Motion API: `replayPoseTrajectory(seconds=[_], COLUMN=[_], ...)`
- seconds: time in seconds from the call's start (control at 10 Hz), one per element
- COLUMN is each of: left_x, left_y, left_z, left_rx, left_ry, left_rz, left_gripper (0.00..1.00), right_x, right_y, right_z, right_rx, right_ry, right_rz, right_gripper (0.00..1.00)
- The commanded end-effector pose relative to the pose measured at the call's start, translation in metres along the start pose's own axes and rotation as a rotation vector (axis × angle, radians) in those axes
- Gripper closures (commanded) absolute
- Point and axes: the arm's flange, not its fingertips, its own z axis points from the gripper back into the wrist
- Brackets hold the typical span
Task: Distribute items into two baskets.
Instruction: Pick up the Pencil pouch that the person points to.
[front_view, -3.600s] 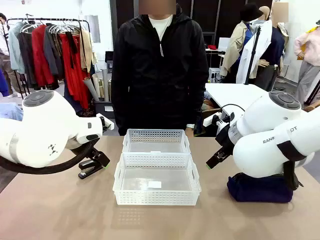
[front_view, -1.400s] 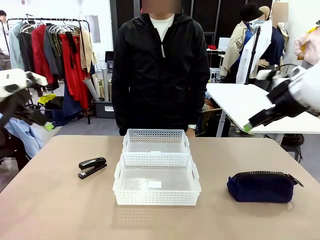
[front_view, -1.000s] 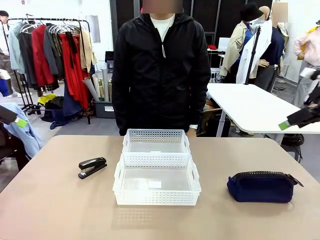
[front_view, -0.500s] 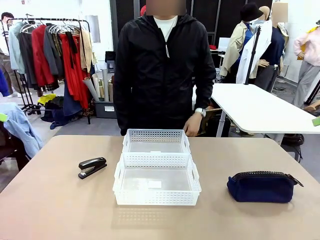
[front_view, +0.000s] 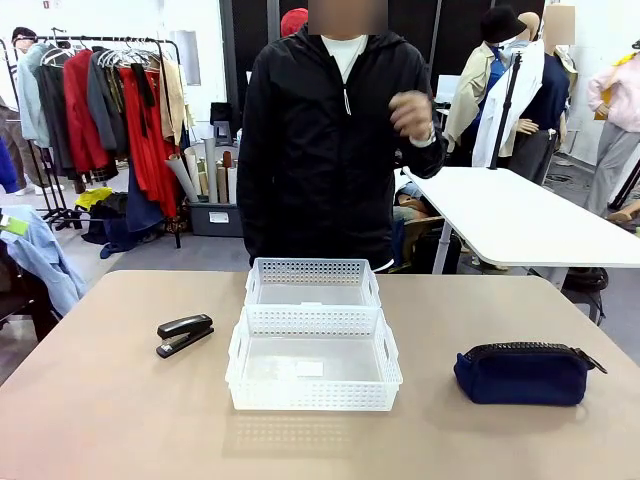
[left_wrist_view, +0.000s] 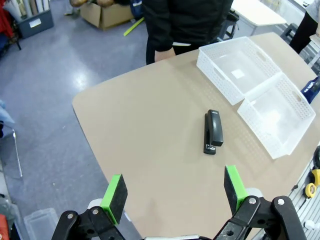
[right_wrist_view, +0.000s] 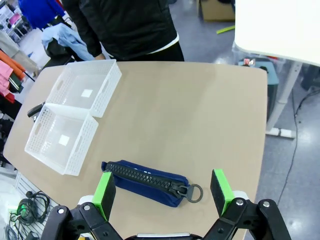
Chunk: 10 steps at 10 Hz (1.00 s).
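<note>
Two white lattice baskets stand end to end at the table's middle, the far basket (front_view: 312, 270) toward the person and the near basket (front_view: 313, 396) toward me. Left of them lies the black stapler (front_view: 184, 334); the navy pouch (front_view: 524, 374) lies to their right. In the left wrist view my left gripper (left_wrist_view: 174, 190) hangs open high above the table, with the stapler (left_wrist_view: 213, 132) and both baskets (left_wrist_view: 260, 127) far below. My right gripper (right_wrist_view: 162, 192) is open too, high over the pouch (right_wrist_view: 140, 181), whose ring pull faces the table's edge. Both baskets (right_wrist_view: 82, 150) are bare inside.
A person in a black jacket stands at the far edge with one hand (front_view: 410, 113) raised to chest height. A white table (front_view: 520, 215) stands behind at the right, and a clothes rack (front_view: 100, 100) at the left.
Both arms have swung up and outward, out of the front view. The person's hand has risen from the table's edge to chest height. Stapler, pouch and baskets have not moved.
</note>
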Motion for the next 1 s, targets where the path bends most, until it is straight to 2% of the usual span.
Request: replayPoseTrajectory(seconds=[0.0, 0.9], left_x=[-0.0036, -0.0036], left_y=[0.0022, 0.0022], left_z=[0.0015, 0.0015], left_rx=[-0.007, -0.007], left_ry=[-0.005, -0.005], left_rz=[-0.007, -0.007], left_gripper=[0.0, 0.0], right_x=[-0.0001, -0.0001], right_y=[-0.0003, -0.0003], right_z=[0.0003, 0.0003], right_rx=[0.001, 0.001], right_ry=[-0.001, -0.001], right_rz=[-0.001, -0.001], right_gripper=[0.0, 0.0])
